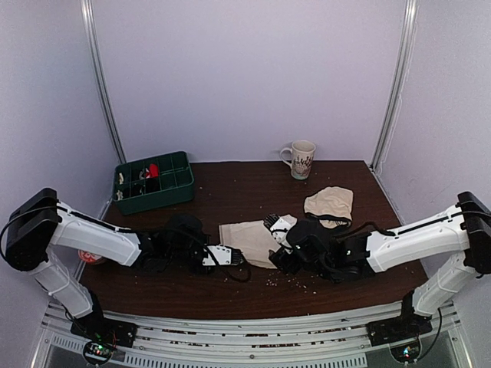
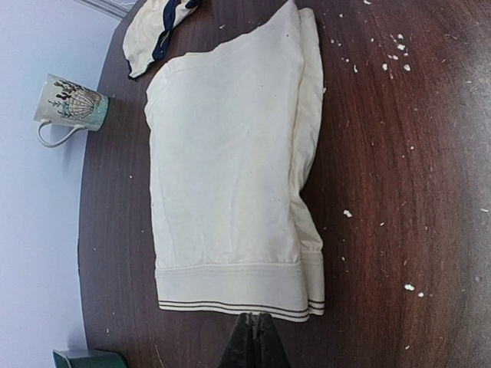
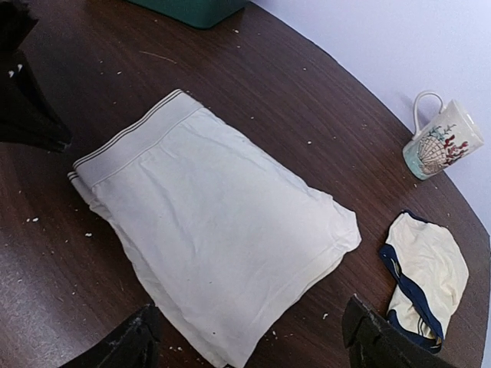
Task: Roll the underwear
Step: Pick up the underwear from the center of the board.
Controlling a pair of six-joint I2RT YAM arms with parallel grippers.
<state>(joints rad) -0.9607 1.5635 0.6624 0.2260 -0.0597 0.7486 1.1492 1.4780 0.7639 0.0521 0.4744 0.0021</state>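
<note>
- Left pincer (image 2: 253, 346): clenched, empty, just beside waistband (image 2: 230, 287), where I judge rolling should start.
- Right pincer (image 3: 249, 318): spread wide at leg end.
- Boxer briefs (image 2: 230, 169): folded flat on table (image 2: 399, 153) between both.

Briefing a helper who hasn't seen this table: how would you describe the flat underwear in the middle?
On the dark wooden table, look at the middle, between the left gripper and right gripper. The folded cream underwear lies flat there, striped waistband toward the left gripper. Unlike the crumpled pair near the mug, it has no navy trim.
</note>
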